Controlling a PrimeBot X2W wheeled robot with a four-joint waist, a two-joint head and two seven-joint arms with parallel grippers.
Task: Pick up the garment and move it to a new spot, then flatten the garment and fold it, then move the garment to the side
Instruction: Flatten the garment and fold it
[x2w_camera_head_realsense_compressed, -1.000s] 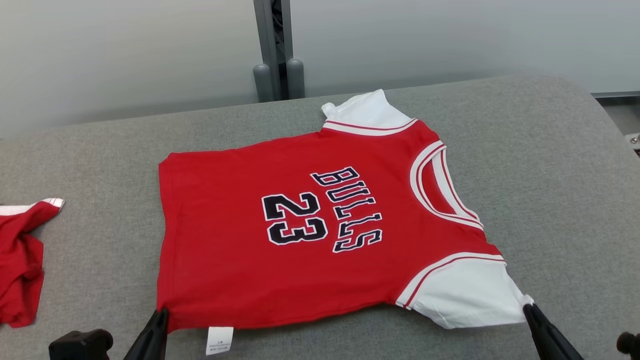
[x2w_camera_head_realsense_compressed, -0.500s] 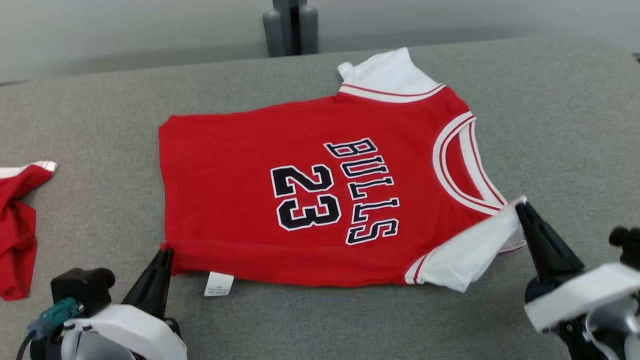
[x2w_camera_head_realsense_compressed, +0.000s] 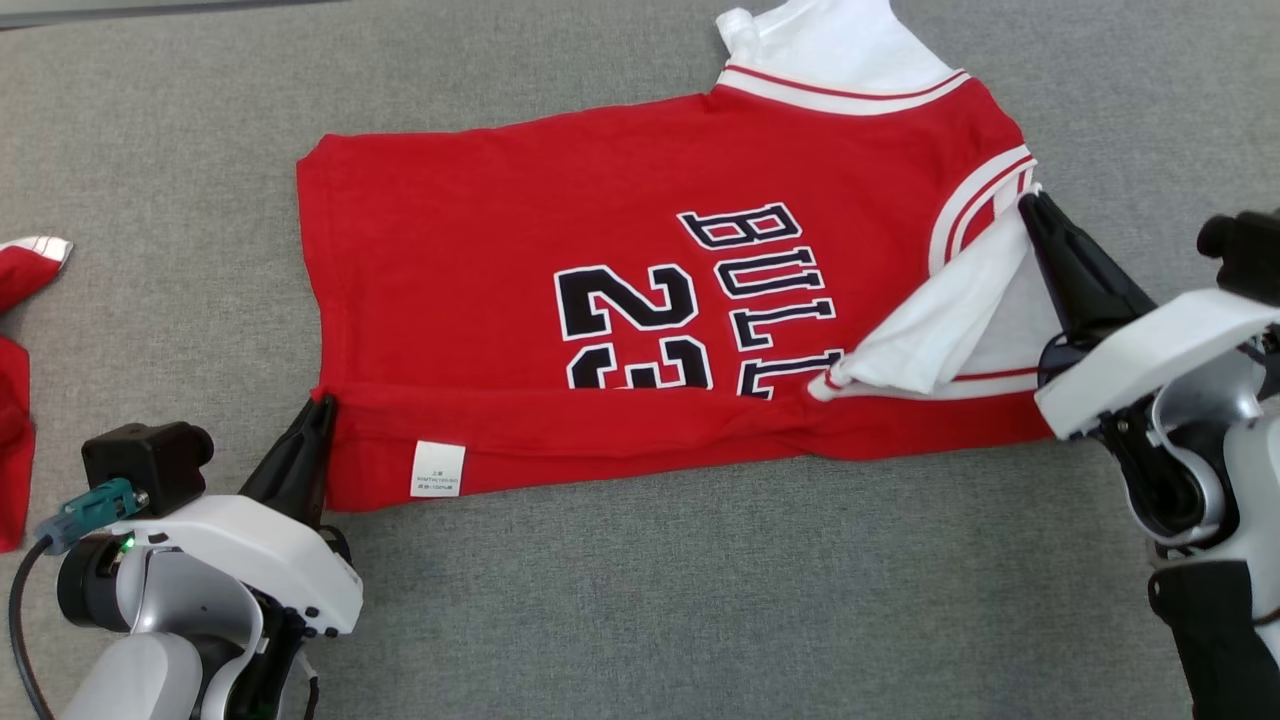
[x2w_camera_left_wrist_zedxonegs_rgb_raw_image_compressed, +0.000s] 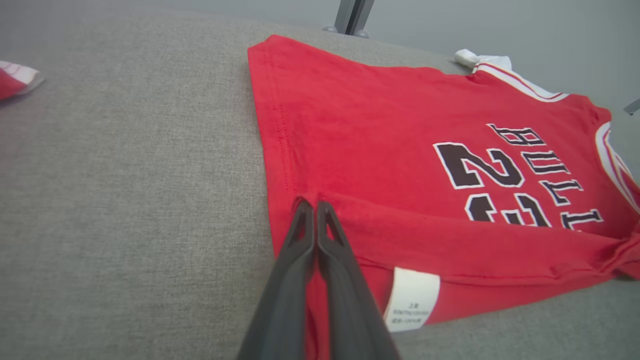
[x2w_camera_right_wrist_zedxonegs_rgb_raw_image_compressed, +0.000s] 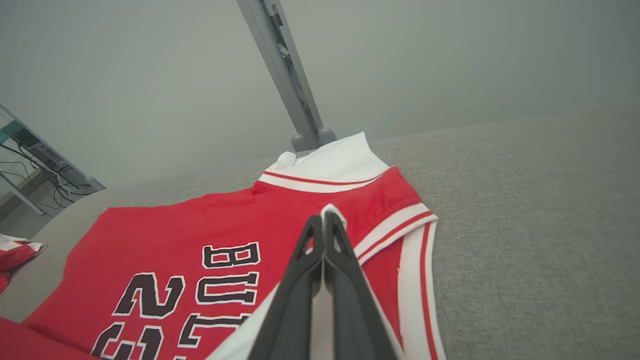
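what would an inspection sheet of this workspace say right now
surface: grey fabric table, flat
job's things: red jersey, near long edge folded over the lower print, tag showing
clutter: second red garment at the left edge
grippers: left gripper shut on the hem corner; right gripper shut on the white sleeve
cables: black cable at the left wrist
surroundings: grey post, pale wall

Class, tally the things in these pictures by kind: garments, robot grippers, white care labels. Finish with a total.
Garments: 2, jersey and other red garment
Grippers: 2, left gripper and right gripper
Care label: 1
Total: 5
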